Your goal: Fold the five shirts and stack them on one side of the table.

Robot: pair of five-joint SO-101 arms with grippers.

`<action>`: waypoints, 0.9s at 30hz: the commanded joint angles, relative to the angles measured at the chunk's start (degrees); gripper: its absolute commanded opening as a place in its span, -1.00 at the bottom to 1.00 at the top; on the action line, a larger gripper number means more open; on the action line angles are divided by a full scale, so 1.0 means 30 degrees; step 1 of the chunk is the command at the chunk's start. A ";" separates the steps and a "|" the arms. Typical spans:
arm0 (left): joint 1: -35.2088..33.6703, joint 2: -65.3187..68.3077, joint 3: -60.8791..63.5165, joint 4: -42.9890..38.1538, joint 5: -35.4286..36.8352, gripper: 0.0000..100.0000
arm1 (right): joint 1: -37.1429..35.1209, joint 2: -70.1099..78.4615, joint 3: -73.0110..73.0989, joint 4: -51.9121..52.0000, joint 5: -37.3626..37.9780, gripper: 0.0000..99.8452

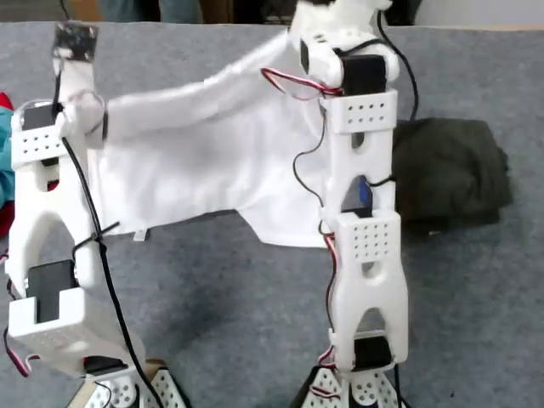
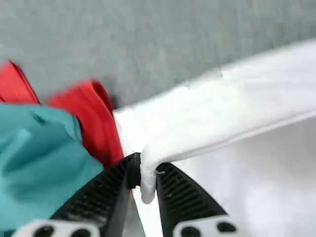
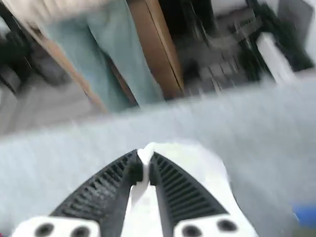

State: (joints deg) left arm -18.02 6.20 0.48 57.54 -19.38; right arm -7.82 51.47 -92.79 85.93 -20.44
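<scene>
A white shirt (image 1: pixel 204 161) is stretched across the grey table, its far edge lifted between the two arms. My left gripper (image 2: pixel 143 173) is shut on a fold of the white shirt (image 2: pixel 217 118) at the shirt's left end. My right gripper (image 3: pixel 144 165) is shut on the white shirt (image 3: pixel 163 158) at its far right corner, near the table's back edge. A folded dark green shirt (image 1: pixel 450 174) lies at the right side of the table. A teal shirt (image 2: pixel 39 158) and a red shirt (image 2: pixel 96 116) lie crumpled beside the left gripper.
The teal and red cloth (image 1: pixel 7 161) sits at the table's left edge. Both arm bases (image 1: pixel 357 374) stand at the front edge. Bare grey table (image 1: pixel 229 289) lies in front of the white shirt. Furniture and a person's legs (image 3: pixel 113 54) are behind the table.
</scene>
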 commanded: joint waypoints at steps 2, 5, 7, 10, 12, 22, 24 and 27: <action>-0.0337 -0.0176 0.2593 0.0527 -0.0879 -0.94 | -0.0147 -0.0015 -0.0659 0.5275 0.1201 -0.97; -0.0073 -0.0176 0.4791 0.0527 -0.2022 -0.94 | 0.0674 -0.0161 0.0601 0.5187 0.1436 -0.97; -0.0015 -0.0176 0.6022 0.0352 -0.2286 -0.94 | 0.0674 -0.0484 0.1919 0.5216 0.1553 -0.97; -0.0249 -0.0088 0.7634 -0.1289 -0.2286 -0.94 | 0.0527 -0.1773 0.5524 0.5187 0.2637 -0.97; -0.0513 -0.0147 0.8249 -0.1788 -0.2315 -0.94 | 0.0352 -0.3062 0.8571 0.5128 0.2813 -0.97; 0.0161 -0.0147 0.8571 -0.1758 -0.2784 -0.94 | 0.0645 -0.8220 1.9560 0.4835 0.3897 -0.97; 0.0190 -0.0147 0.8542 -0.1758 -0.3458 -0.94 | 0.0791 -0.8982 2.0908 0.4806 0.4220 -0.97; -0.0044 -0.0176 0.8366 -0.1905 -0.3634 -0.94 | 0.1084 -1.0183 2.2608 0.4777 0.4689 -0.97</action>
State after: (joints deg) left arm -18.02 6.20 26.15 52.53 -29.14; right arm -6.07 26.95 -28.35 100.88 -7.52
